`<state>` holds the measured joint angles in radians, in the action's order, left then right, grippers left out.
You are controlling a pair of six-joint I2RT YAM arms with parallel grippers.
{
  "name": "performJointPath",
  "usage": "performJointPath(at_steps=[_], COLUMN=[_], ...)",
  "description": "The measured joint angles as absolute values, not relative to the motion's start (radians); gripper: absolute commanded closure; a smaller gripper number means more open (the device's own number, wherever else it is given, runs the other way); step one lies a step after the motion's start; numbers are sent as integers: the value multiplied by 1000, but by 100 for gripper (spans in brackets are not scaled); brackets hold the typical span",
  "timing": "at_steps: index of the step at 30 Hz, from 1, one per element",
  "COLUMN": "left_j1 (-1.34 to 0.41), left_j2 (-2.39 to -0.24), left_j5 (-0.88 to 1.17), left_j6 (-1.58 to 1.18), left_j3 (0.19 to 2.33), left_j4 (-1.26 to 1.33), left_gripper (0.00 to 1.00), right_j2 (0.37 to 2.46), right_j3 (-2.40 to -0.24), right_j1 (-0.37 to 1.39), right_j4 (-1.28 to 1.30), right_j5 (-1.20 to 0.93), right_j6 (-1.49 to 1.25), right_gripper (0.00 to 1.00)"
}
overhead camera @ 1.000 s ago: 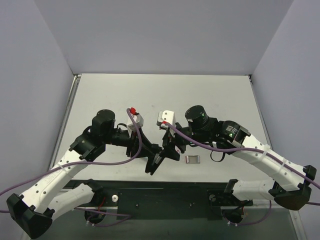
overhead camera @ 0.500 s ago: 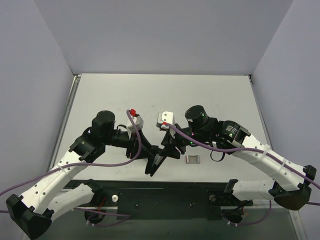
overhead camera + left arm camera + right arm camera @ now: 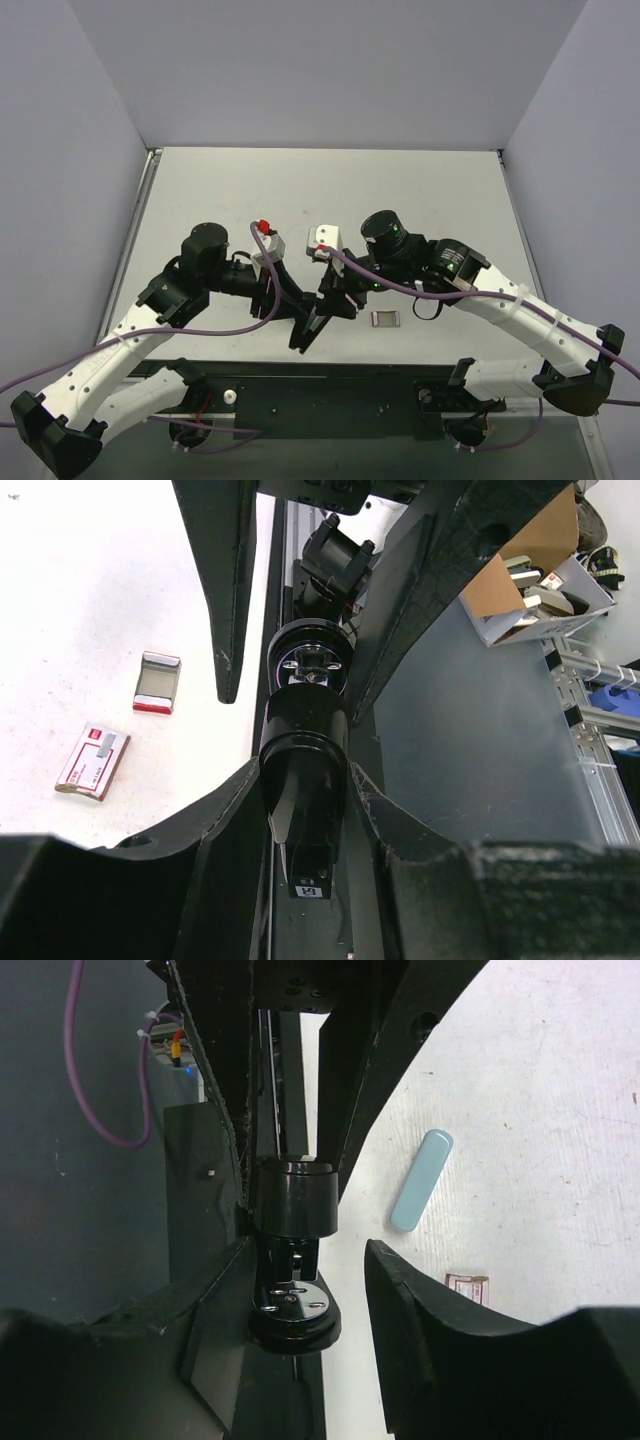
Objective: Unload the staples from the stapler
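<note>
Right, top view: both arms fold inward from their outer bases, and the wrists meet high over the near middle of the table (image 3: 330, 190). The left gripper (image 3: 298, 312) and right gripper (image 3: 330, 305) face each other with the black stapler (image 3: 303, 338) tilted between them. A small grey-framed box (image 3: 385, 319) lies flat just right of them; I can't read its contents.

Left wrist view: the left fingers (image 3: 235, 820) pinch the stapler body from both sides with no gap. A red-and-white box (image 3: 93, 761) lies flat near the grey-framed box. Off the table, a bin (image 3: 580, 585) holds cardboard and small items.

Right wrist view: the right fingers (image 3: 400, 1300) straddle the stapler's rounded end. The jaws are parted, with table showing past one side. A pale blue oblong piece (image 3: 420, 1180) lies on the table nearby. The staples can't be made out in any view.
</note>
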<state>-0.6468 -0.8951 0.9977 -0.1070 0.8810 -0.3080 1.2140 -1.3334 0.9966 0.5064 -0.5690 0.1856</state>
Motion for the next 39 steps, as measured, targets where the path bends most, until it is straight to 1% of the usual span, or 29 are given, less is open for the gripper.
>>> performJointPath(at_steps=[1, 2, 3, 4, 5, 7, 12, 22, 39], left_j1=[-647, -647, -647, -647, -647, -648, -653, -665, -674], left_j2=[-894, -894, -893, -892, -891, -890, -877, -871, -865], left_j5=[997, 996, 994, 990, 989, 985, 982, 979, 966], left_j6=[-107, -107, -107, -105, -104, -100, -88, -89, -89], left_j3=[881, 881, 881, 880, 879, 876, 871, 848, 847], left_j4=[-308, -308, -308, -307, -305, -304, -302, -310, -281], left_gripper=[100, 100, 100, 100, 100, 100, 100, 100, 100], right_j2=[1216, 1217, 1218, 1218, 1218, 1218, 1211, 1095, 1008], right_j3=[-1333, -1333, -1333, -1333, -1333, -1333, -1316, -1114, -1008], right_j1=[997, 997, 997, 997, 997, 997, 996, 995, 988], right_j4=[506, 506, 506, 507, 507, 506, 493, 303, 190], right_j5=[-574, -579, -585, -590, -595, -602, -620, -626, -605], right_j6=[185, 185, 184, 185, 186, 187, 163, 71, 18], right_gripper=[65, 68, 74, 78, 87, 100, 100, 100, 100])
